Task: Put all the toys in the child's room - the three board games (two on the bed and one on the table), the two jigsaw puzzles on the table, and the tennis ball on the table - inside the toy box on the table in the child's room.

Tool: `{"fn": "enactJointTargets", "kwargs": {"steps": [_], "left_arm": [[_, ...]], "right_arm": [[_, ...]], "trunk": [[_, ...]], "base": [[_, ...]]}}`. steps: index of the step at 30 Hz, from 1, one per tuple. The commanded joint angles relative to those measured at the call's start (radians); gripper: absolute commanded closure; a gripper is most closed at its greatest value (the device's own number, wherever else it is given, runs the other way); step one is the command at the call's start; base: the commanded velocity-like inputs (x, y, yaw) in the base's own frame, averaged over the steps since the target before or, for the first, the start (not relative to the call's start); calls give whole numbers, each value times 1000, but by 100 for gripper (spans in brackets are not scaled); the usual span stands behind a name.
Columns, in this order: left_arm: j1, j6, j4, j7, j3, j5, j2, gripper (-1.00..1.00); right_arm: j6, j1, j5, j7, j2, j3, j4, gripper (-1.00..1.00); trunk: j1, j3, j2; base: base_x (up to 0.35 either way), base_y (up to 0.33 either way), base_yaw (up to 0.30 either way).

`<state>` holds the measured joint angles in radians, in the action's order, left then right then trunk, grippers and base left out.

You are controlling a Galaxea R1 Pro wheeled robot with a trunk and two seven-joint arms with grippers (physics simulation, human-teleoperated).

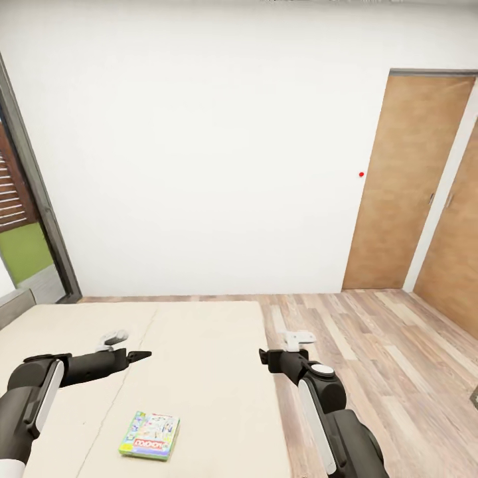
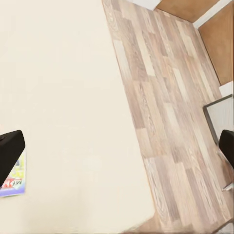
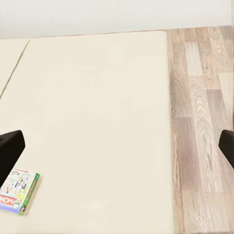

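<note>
With both my left gripper [image 1: 136,355] and right gripper [image 1: 267,358] spread wide and empty, the green-edged board game [image 1: 150,435] lies flat on the bed [image 1: 199,345] below and behind them, where I judge a shallow grasp could slip.

Both arms reach forward from the low corners of the head view, bent at the elbow. The left gripper [image 1: 136,354] points toward the middle, its dark fingers [image 1: 141,354] spread open. The right gripper [image 1: 264,359] points forward. In both wrist views the black fingers [image 3: 10,151] stand wide apart, holding nothing.
</note>
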<state>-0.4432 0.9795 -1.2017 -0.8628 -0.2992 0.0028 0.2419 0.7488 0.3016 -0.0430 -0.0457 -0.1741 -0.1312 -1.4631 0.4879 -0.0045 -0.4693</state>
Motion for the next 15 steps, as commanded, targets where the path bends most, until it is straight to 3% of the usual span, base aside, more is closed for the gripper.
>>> {"fn": "enactJointTargets", "kwargs": {"steps": [1,7,15], "left_arm": [[0,7,0,-4,-1,0,0,-100],[0,7,0,-4,-1,0,-1,-100],[0,6,-1,-4,-1,0,-1,-100]], "right_arm": [[4,1,-5,-5,0,-1,-1,-100],[4,1,-4,-5,0,-1,-1,-100],[4,1,-3,-5,0,-2,-2,-100]], "trunk": [[0,0,-1],[0,1,-1],[0,2,-1]], "base": [[0,286,-273],[0,195,-208],[0,54,-59]]}}
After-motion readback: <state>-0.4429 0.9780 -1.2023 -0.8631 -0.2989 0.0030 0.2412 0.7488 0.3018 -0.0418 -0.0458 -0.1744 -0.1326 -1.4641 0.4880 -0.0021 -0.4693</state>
